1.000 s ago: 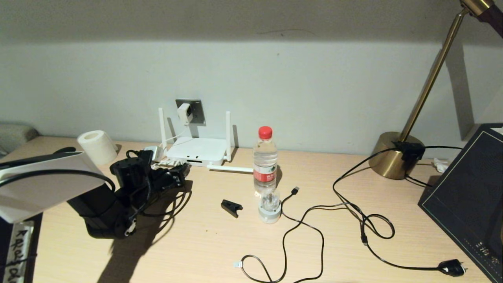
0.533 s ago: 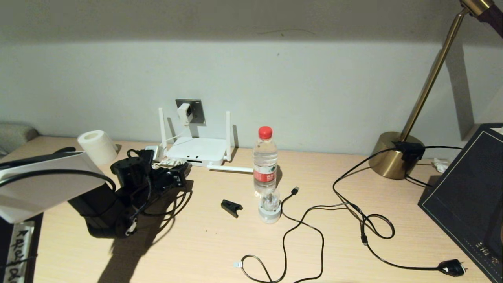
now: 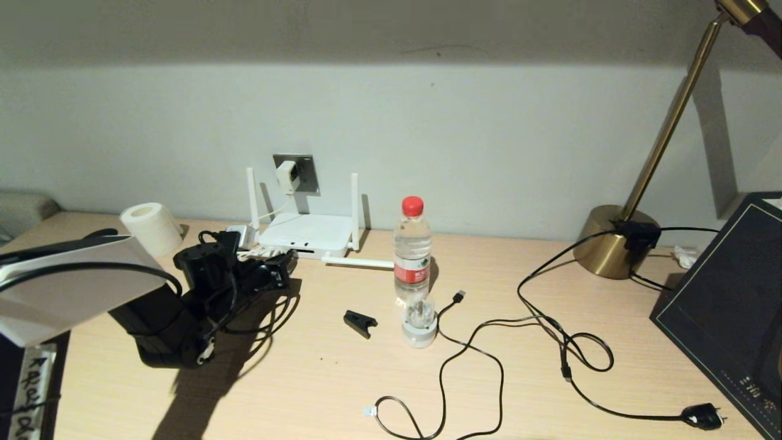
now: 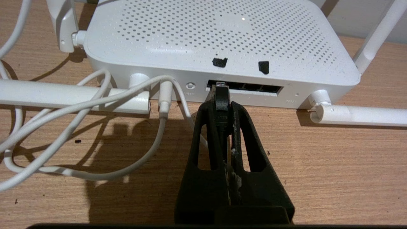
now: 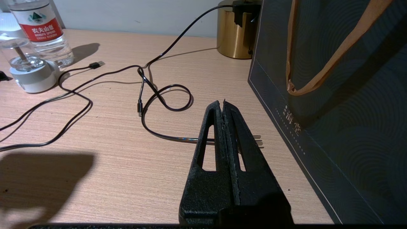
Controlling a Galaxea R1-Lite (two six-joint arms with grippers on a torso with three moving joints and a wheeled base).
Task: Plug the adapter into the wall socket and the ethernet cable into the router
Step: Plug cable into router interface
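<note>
The white router (image 3: pixel 305 235) lies against the wall, its port edge facing me. Above it the white adapter (image 3: pixel 286 177) sits in the grey wall socket (image 3: pixel 303 174), and its thin white cord (image 4: pixel 63 111) runs to the router (image 4: pixel 219 38). My left gripper (image 3: pixel 282 264) (image 4: pixel 222 101) is shut on the ethernet cable's connector (image 4: pixel 220 95), whose clear tip is at the mouth of the leftmost port; how deep it sits I cannot tell. The black ethernet cable (image 3: pixel 269 318) loops under the arm. My right gripper (image 5: pixel 222 103) is shut and empty, low over the desk beside a dark bag.
A water bottle (image 3: pixel 412 250), a small glass-domed white gadget (image 3: pixel 419 321) and a black clip (image 3: pixel 359 321) stand mid-desk. A USB-tipped cable (image 3: pixel 459 296) and the lamp cord with its plug (image 3: pixel 702 417) trail to the right. Toilet roll (image 3: pixel 149 226), brass lamp base (image 3: pixel 611 244), dark bag (image 3: pixel 727 305).
My left arm has edged slightly forward toward the router with the connector in its grip. Nothing else has moved.
</note>
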